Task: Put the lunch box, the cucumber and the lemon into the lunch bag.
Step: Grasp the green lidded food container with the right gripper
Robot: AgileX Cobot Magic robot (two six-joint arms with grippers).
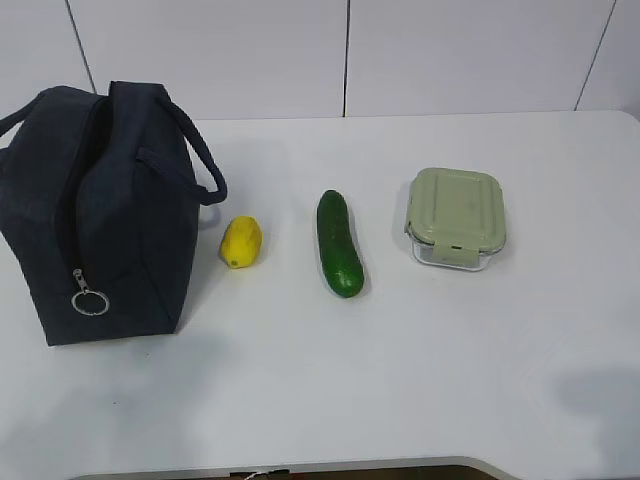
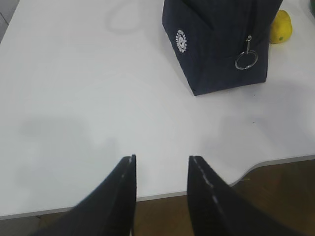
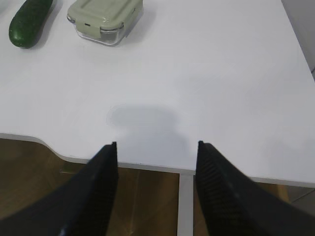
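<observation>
Starting state, nothing packed yet. Exterior view: one lunch bag (image 1: 95,215) stands at the table's left, zipper looks open with its ring (image 1: 89,301) hanging at the front; one lemon (image 1: 241,241) just beside the bag, one cucumber (image 1: 339,243) mid-table, one lunch box (image 1: 456,218) to the right, lid on. No arms in this view. Judged step: bag is already unzipped, so next move can be to widen its mouth or fetch an item.

Left wrist view: left gripper (image 2: 162,169) empty, jaws moderately parted, hanging over the table's near edge; bag and ring ahead to the right, well apart.

Right wrist view: right gripper (image 3: 156,150) empty, jaws wider, at the near edge; lunch box and cucumber far ahead, upper left.
</observation>
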